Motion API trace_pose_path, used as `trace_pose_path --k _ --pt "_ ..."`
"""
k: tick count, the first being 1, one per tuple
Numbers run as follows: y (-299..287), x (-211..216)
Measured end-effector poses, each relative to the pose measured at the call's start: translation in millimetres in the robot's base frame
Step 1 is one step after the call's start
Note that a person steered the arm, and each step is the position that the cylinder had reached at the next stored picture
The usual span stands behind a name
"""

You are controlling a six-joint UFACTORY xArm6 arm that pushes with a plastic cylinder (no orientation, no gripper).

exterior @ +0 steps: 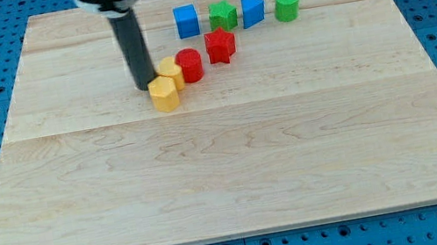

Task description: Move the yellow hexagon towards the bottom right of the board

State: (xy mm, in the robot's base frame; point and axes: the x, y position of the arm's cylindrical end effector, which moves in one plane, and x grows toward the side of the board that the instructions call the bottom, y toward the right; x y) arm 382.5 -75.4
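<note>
My tip (143, 87) stood on the tabletop (227, 174) at the upper-left shoulder of the yellow hexagon (164, 94), touching it or very nearly so. There were no jaws on this rig (only the bare rod), so nothing was held. A second yellow block (172, 71) sat just beyond the tip toward the view's right, pressed against the hexagon, with a red cylinder (190, 64) and a red star (220, 46) farther along the same line. The main risk, as I judged it, was a push that ran too far rightward: it would drag the second yellow block and the red cylinder along. An off-centre contact could also let the hexagon spin and slip off the tip.
</note>
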Motion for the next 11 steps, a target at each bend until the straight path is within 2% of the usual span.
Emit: trace_pose_path --k 1,2,3,4,5,7,8,11 --pt "20.4 21.4" --pt "10.4 39.1" --pt "-44.4 39.2" --pt "-21.0 47.2" --pt "30.2 49.9" --pt "50.2 95.8" --pt "86.7 110.3" --pt "199.2 114.2"
